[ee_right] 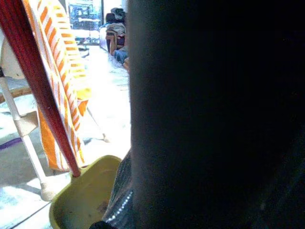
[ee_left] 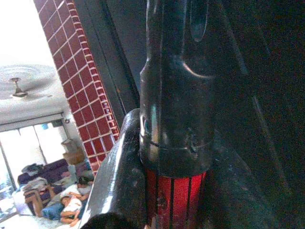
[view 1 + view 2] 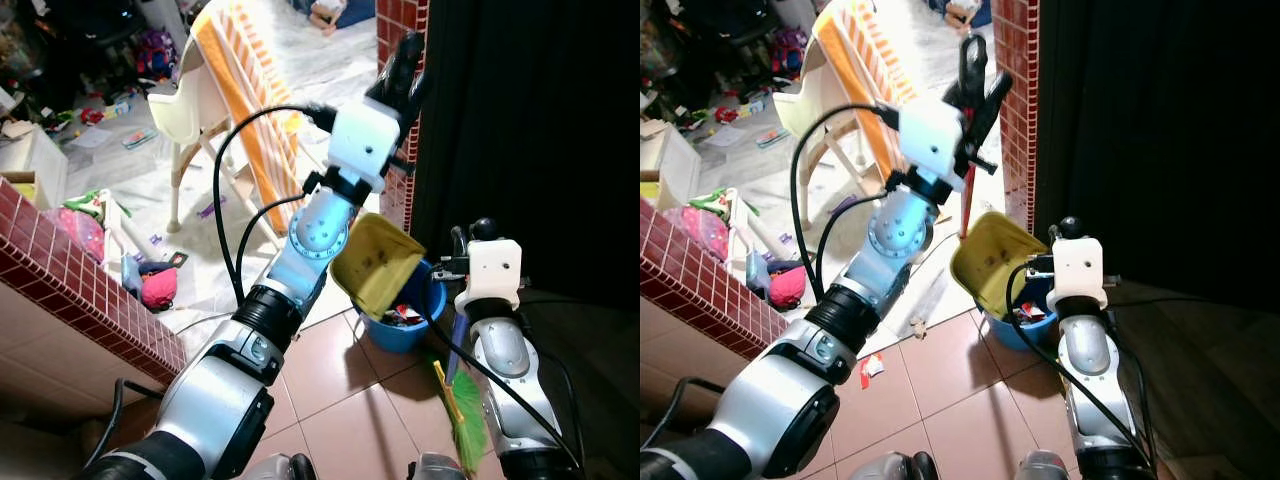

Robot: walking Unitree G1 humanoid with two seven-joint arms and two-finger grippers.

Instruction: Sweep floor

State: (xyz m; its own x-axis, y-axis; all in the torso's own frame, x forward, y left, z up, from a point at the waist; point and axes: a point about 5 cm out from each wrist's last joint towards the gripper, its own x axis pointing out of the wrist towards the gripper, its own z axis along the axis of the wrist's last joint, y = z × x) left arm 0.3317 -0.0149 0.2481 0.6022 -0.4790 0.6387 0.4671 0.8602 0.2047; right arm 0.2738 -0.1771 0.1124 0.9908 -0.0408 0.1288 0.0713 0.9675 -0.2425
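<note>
Dustpan [image 3: 998,262] tilted over blue bucket [image 3: 412,325], red handle [image 3: 967,203] upright, clamped in left gripper [image 3: 977,75], right gripper [image 3: 468,232] state unclear.

I see a reddish-brown tiled floor [image 3: 330,400] carrying a round blue plastic bucket [image 3: 405,325] of scraps. Farther off on pale floor [image 3: 130,170], a cream plastic chair [image 3: 190,110] stands among scattered toys [image 3: 155,285].

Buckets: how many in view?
1. A blue bucket on the tiled floor beside the brick pillar, under the tilted yellow dustpan. Others could be hidden in the background clutter.
</note>
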